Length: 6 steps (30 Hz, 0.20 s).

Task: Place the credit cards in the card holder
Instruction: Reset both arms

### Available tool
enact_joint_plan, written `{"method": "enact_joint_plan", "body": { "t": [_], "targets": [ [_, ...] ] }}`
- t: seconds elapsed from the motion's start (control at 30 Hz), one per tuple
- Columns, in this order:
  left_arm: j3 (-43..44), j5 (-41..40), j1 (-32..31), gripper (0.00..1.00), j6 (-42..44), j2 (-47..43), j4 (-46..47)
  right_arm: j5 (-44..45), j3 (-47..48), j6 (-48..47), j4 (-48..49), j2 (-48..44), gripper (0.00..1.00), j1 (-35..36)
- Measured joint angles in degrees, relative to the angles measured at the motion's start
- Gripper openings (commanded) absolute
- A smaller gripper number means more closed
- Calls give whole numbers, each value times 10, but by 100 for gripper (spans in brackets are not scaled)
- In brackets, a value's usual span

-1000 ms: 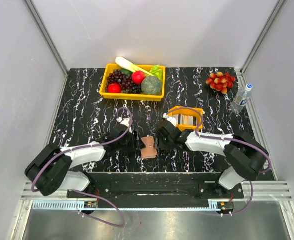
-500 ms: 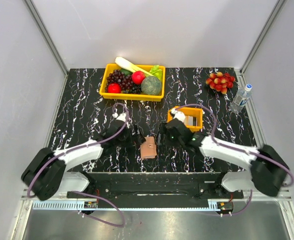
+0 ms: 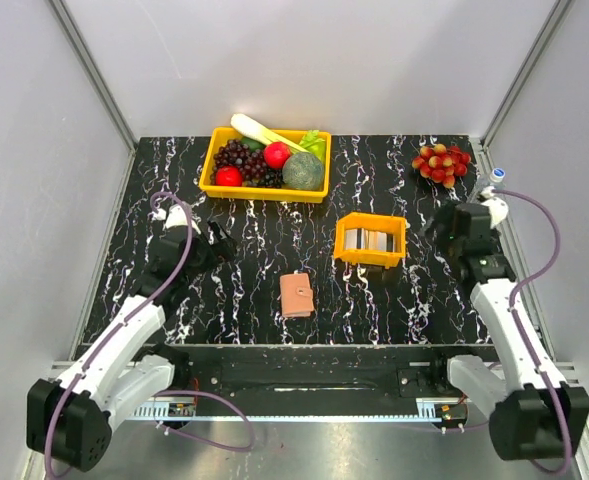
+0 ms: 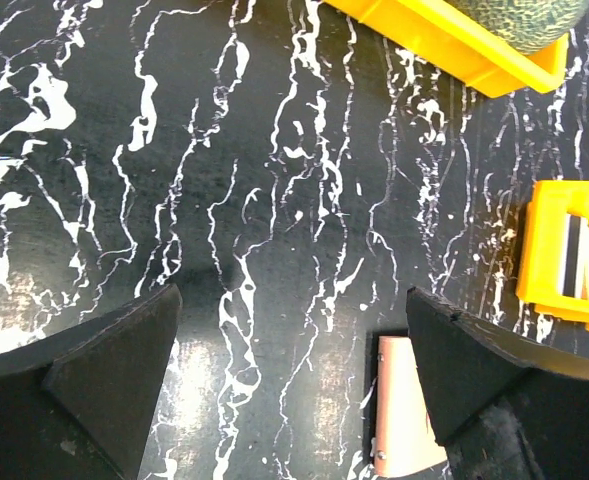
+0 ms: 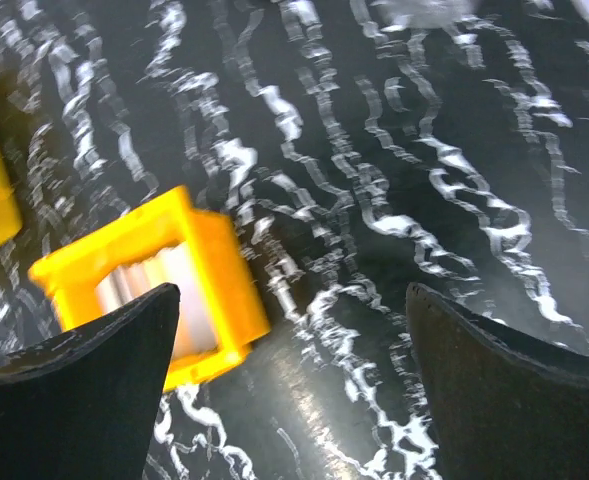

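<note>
The card holder (image 3: 296, 295) lies folded shut on the black marble table, tan-pink, near the front middle. Its edge also shows in the left wrist view, card holder (image 4: 402, 420), beside my right finger. The credit cards (image 3: 369, 240) stand on edge in a small orange tray (image 3: 372, 256); the right wrist view shows the credit cards (image 5: 152, 290), blurred, in the tray (image 5: 214, 280). My left gripper (image 3: 217, 241) hangs open at the left, well apart from the holder. At the right, my right gripper (image 3: 442, 234) is open too. Both hold nothing: left gripper (image 4: 294, 370), right gripper (image 5: 294, 380).
A yellow bin (image 3: 266, 190) with fruit and vegetables stands at the back. A bunch of red and yellow grapes (image 3: 441, 162) and a water bottle (image 3: 483, 196) sit at the back right. Grey walls close in the table on three sides.
Both arms have drawn away from the card holder, the left one leftward and the right one rightward, and both grippers have opened wide. The card holder now lies alone, folded shut.
</note>
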Motion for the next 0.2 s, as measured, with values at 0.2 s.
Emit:
{"method": "enact_joint_plan", "body": {
  "t": [0.2],
  "targets": [
    [1,-24,15,99,3,24,-7,-20,12,-6,-3,46,99,-98]
  ]
}}
